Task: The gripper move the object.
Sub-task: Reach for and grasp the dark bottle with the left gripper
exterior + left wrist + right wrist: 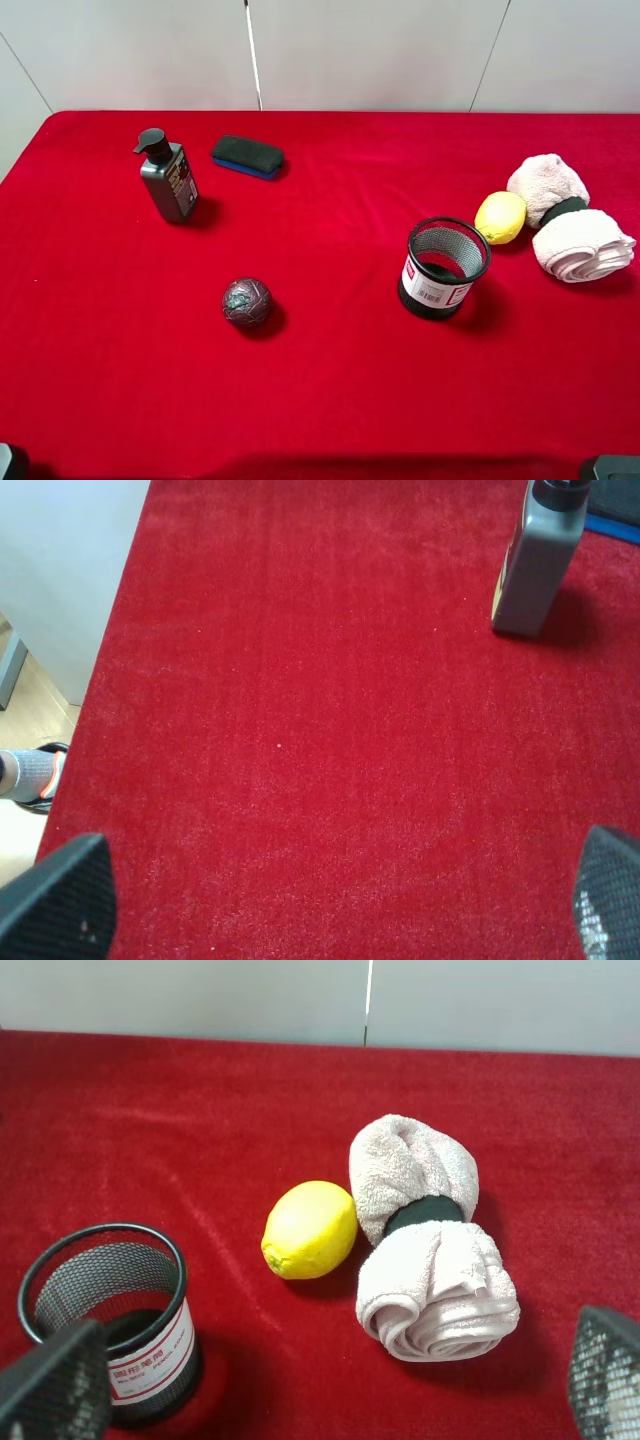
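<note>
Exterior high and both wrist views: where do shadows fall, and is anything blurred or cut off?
Exterior high view: sharp, evenly lit; soft shadows lie right of the pump bottle and mesh cup. Left wrist view: the frame edge cuts the bottle's pump head; the left gripper's fingertips are slightly out of focus. Right wrist view: lemon sharp, right gripper's fingertips slightly soft.

Worktop (330, 400) covered edge to edge in red cloth, set against a pale grey-white wall (380, 50) divided by thin dark seams (253, 55), one near upright and others slanting. In the left wrist view a white panel (60, 560) stood beside the worktop's edge, with a light wood-toned floor (35, 705) below. Lighting was even; shadows on the cloth were soft.
</note>
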Motion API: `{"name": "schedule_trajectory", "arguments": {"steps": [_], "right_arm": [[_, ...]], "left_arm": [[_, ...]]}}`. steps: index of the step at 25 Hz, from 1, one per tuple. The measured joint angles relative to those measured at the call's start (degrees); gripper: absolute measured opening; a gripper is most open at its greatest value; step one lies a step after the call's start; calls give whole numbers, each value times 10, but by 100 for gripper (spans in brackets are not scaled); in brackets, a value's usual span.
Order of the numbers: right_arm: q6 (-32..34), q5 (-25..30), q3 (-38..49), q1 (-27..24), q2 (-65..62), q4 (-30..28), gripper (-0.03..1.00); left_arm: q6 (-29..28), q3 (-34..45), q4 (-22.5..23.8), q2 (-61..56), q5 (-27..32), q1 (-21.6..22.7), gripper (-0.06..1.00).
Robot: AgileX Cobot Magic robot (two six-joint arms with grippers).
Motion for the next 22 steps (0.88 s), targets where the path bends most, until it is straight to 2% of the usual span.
{"name": "schedule_trajectory", "arguments": {"steps": [22], "right_arm": [[0,0,0,0,0,0,69]], "left_arm": [[0,0,1,0,0,0,90]]}}
